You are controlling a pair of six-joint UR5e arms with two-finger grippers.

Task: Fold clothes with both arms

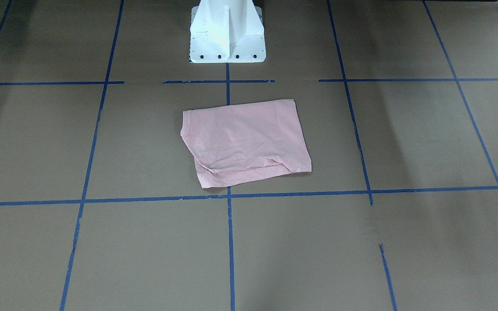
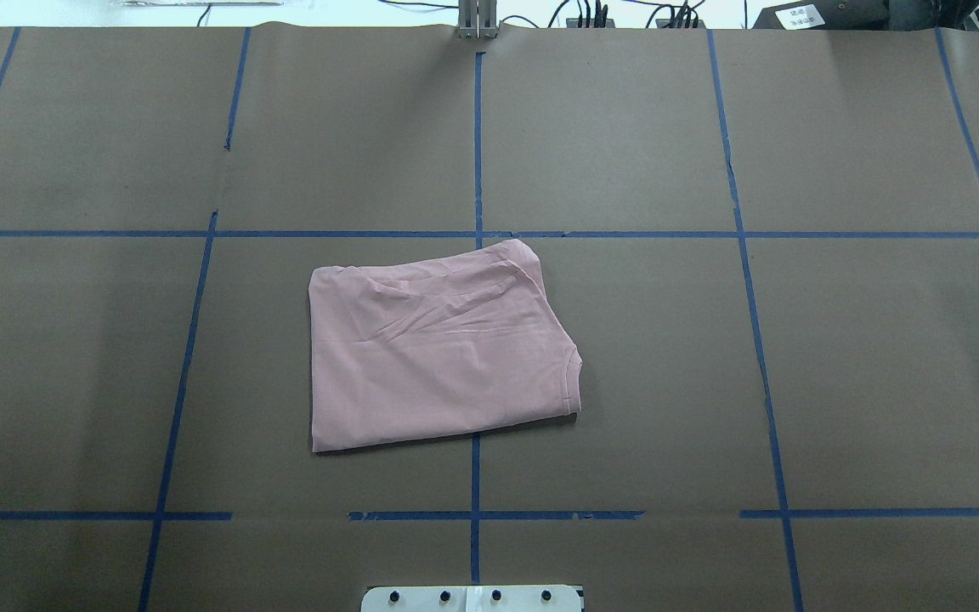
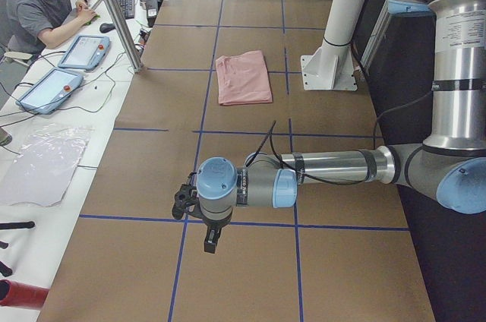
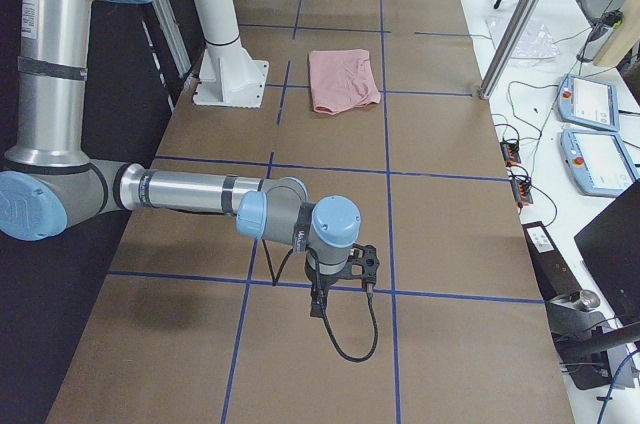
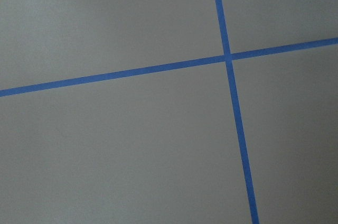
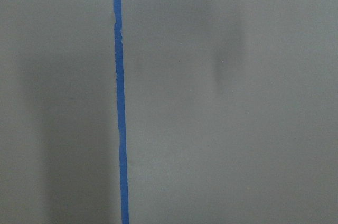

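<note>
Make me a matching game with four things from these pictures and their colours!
Things:
1. T-shirt
2. robot stand
3. tape lines
4. table

Colours:
A. blue
B. brown
C. pink
D. white

Pairs: 1-C, 2-D, 3-A, 4-B

The brown paper-covered counter (image 2: 625, 382) is divided into squares by blue tape lines (image 2: 476, 144), a white pedestal (image 1: 227, 32) is bolted onto it, and a seated operator (image 3: 42, 3), a tablet (image 3: 83, 52) and a clear plastic bag (image 3: 42, 162) are seen alongside.
</note>
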